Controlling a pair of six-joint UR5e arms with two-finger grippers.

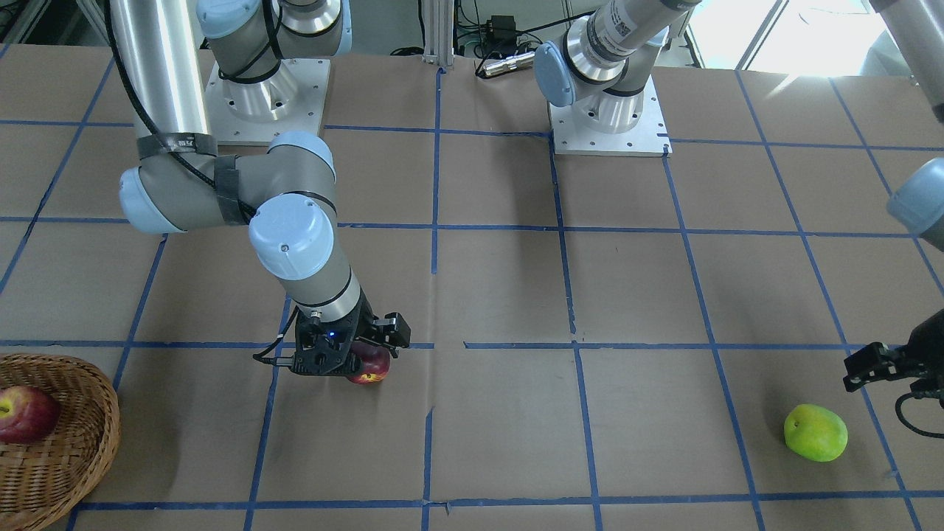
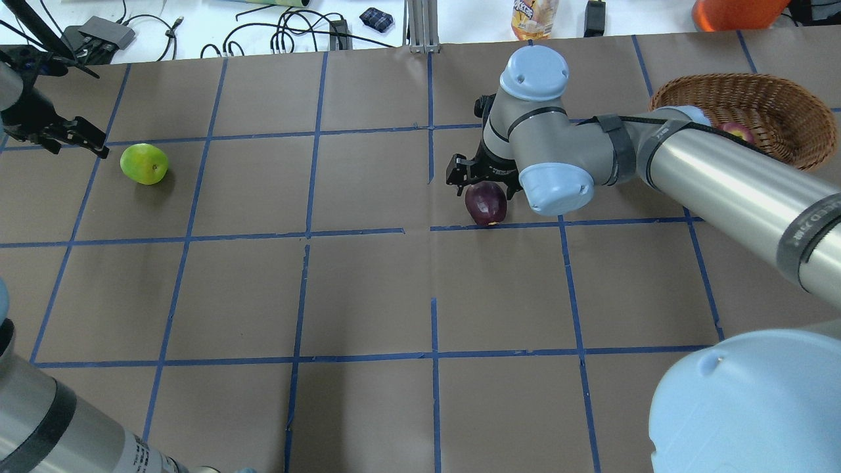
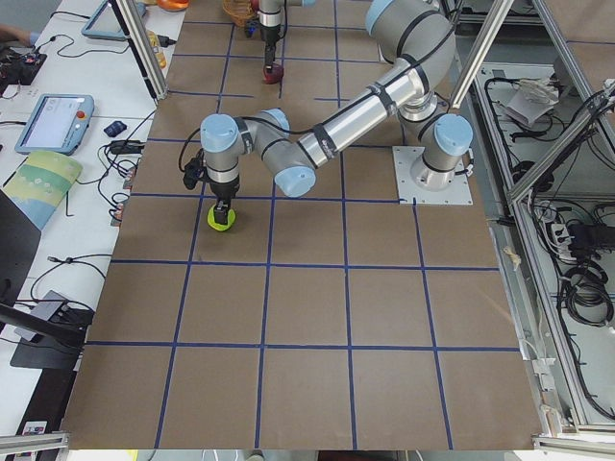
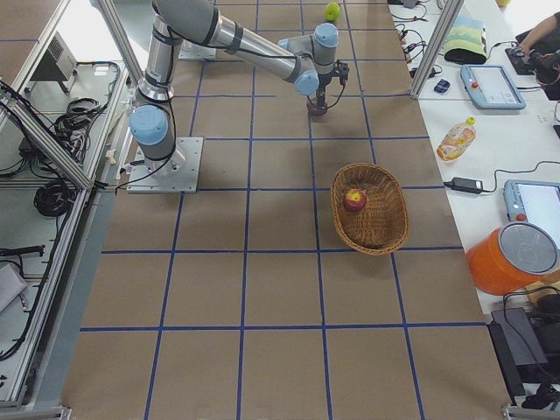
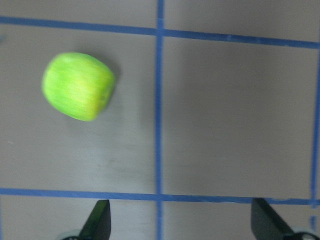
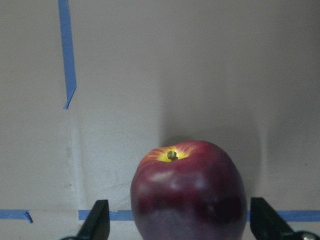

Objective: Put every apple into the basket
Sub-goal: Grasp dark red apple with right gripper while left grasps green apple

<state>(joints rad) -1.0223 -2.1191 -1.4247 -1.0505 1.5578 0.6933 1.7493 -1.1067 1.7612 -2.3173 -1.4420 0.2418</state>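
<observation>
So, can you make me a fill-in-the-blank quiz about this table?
Only the red apple lies in the basket, so ____ apples are outside it.
The left pincer and the right pincer are both ____.
The dark apple sits between the right pincer's fingers; the green apple lies near the ____ pincer.
Missing words: two, open, left.

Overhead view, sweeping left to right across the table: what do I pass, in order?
left tool → green apple → maroon apple → basket
</observation>
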